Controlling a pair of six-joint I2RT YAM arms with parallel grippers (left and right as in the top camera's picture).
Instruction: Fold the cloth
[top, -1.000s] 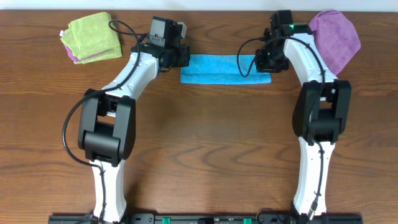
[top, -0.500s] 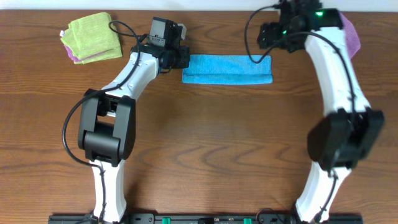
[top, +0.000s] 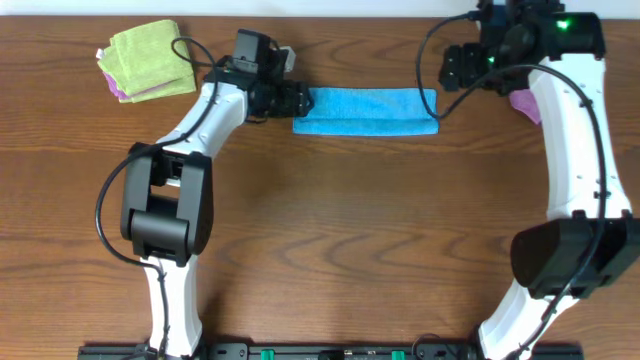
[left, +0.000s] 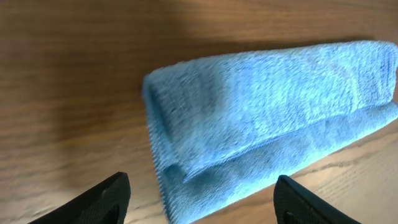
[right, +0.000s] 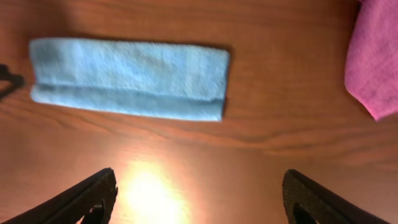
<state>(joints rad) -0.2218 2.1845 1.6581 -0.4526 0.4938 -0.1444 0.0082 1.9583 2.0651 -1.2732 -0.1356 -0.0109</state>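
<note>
The left gripper (left: 200, 190) hovers low at the 9 o'clock end of the cloth (top: 365, 110), fingers apart, holding nothing. The right gripper (right: 199, 196), also wide apart and empty, hangs higher past the 3 o'clock end. The cloth lies at 12 o'clock on the table (top: 330, 230) as a long doubled strip, so each arm seems placed for a next fold. No label or writing can be read.

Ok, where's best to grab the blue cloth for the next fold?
The cloth lies flat as a long narrow strip, so the next fold is likely end over end. Pinch all layers at its left short end, coming from the left: the left hand stands open right there.
</note>
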